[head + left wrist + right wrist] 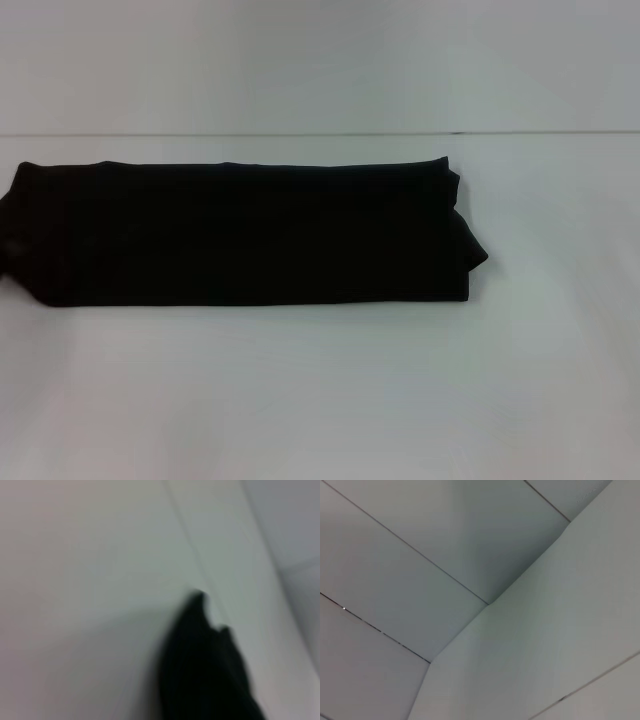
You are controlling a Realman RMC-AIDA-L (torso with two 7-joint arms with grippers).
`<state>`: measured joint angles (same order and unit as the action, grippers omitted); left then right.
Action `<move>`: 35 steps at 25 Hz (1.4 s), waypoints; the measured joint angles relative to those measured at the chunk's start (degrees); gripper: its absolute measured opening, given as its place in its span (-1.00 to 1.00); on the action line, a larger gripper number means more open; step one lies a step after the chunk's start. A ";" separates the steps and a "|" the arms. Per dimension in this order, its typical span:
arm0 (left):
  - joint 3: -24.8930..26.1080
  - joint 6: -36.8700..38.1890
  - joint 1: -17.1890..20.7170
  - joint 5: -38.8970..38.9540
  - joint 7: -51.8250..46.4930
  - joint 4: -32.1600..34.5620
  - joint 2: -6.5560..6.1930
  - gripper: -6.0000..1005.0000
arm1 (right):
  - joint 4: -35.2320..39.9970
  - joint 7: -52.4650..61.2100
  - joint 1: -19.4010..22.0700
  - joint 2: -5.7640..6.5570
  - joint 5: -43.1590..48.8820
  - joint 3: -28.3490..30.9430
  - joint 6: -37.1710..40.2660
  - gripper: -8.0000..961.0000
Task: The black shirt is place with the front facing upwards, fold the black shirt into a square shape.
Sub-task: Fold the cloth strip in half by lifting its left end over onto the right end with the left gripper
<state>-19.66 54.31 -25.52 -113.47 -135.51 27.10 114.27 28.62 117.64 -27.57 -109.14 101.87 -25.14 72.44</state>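
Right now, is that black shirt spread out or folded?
Folded. The black shirt lies as a long narrow band on the table, not yet square.

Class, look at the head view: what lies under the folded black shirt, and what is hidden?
The black shirt lies on a white table. Its folded layers cover the table beneath and any lettering; neither gripper is in view.

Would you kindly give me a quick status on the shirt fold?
Neither pincer in view. Black shirt folded into a long band across the white table, not yet square. Nothing in the way.
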 joint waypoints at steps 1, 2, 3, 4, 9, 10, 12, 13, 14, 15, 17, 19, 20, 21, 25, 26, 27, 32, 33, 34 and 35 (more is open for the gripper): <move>0.02 1.28 -0.35 0.15 0.86 0.05 0.00 -0.91 | -0.06 0.01 -0.05 0.00 0.00 0.00 0.01 0.97; 0.03 3.05 -0.91 0.41 1.87 0.14 -0.02 -0.91 | -0.15 0.01 -0.09 0.00 0.00 0.00 0.04 0.97; 0.03 4.19 -1.36 0.57 2.27 0.26 -0.04 -0.91 | -0.28 0.00 -0.09 0.00 0.00 0.00 0.04 0.97; 0.04 5.77 -2.13 0.93 2.58 0.48 -0.07 -0.90 | -0.39 -0.07 -0.11 0.00 0.00 0.00 0.06 0.97; -0.23 12.29 -6.16 3.23 2.69 1.33 0.13 -0.90 | -0.49 -0.34 0.04 -0.02 0.00 -0.05 0.12 0.97; -0.37 13.42 -7.12 3.45 2.69 1.73 0.33 -0.90 | -0.49 -0.36 0.06 -0.02 0.00 -0.07 0.20 0.97; -0.87 15.15 -9.15 3.64 2.60 3.20 1.21 -0.90 | -0.50 -0.40 0.13 -0.02 0.00 -0.08 0.41 0.97; -1.60 16.01 -10.52 3.64 2.50 4.24 1.98 -0.90 | -0.49 -0.43 0.14 -0.02 -0.01 -0.08 0.49 0.97; -2.32 16.33 -11.48 3.64 2.43 4.87 2.50 -0.90 | -0.49 -0.43 0.15 -0.04 0.00 -0.09 0.49 0.97; -3.31 16.57 -12.51 3.66 2.36 5.43 3.10 -0.90 | -0.49 -0.44 0.15 -0.06 0.00 -0.08 0.49 0.97; -5.61 16.54 -14.41 3.67 2.32 6.05 4.17 -0.90 | -0.50 -0.48 0.14 -0.21 0.00 -0.09 0.50 0.97; -8.19 15.92 -16.44 3.68 2.55 6.37 5.54 -0.90 | -0.49 -0.51 0.14 -0.25 0.00 -0.08 0.48 0.96; -11.35 14.52 -18.40 3.68 3.33 6.38 7.07 -0.90 | -0.49 -0.53 0.11 -0.28 0.00 -0.08 0.45 0.96; -11.35 14.52 -18.40 3.68 3.33 6.38 7.07 -0.90 | -0.50 -0.53 0.05 -0.33 0.00 -0.09 0.46 0.96; -21.97 7.05 -22.85 4.50 5.86 3.19 10.11 -0.85 | -0.49 -0.55 -0.14 -0.54 0.00 -0.10 0.26 0.97; -26.00 3.70 -24.88 5.57 7.01 0.05 10.29 -0.83 | -0.52 -0.55 -0.16 -0.59 0.00 -0.16 0.17 0.97; -28.52 1.44 -26.59 6.35 8.01 -2.82 10.28 -0.81 | -0.57 -0.56 -0.18 -0.63 0.00 -0.22 0.11 0.97; -34.53 -3.05 -32.65 8.38 14.63 -12.47 10.43 -0.73 | -1.15 -0.68 -0.37 -0.67 0.05 -0.66 -0.10 0.96; -34.84 -2.14 -32.60 8.47 16.27 -12.78 10.44 -0.71 | -1.19 -0.71 -0.37 -0.67 0.06 -0.67 -0.12 0.96; -35.15 -1.11 -32.38 8.50 17.85 -12.88 10.44 -0.69 | -1.23 -0.72 -0.35 -0.64 0.06 -0.68 -0.11 0.95; -35.66 0.07 -31.98 8.48 19.06 -12.69 10.39 -0.67 | -1.24 -0.73 -0.32 -0.60 0.07 -0.69 -0.11 0.95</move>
<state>-55.31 54.38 -57.50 -104.99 -116.45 14.41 124.66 27.37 116.92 -27.89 -109.74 101.93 -25.83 72.33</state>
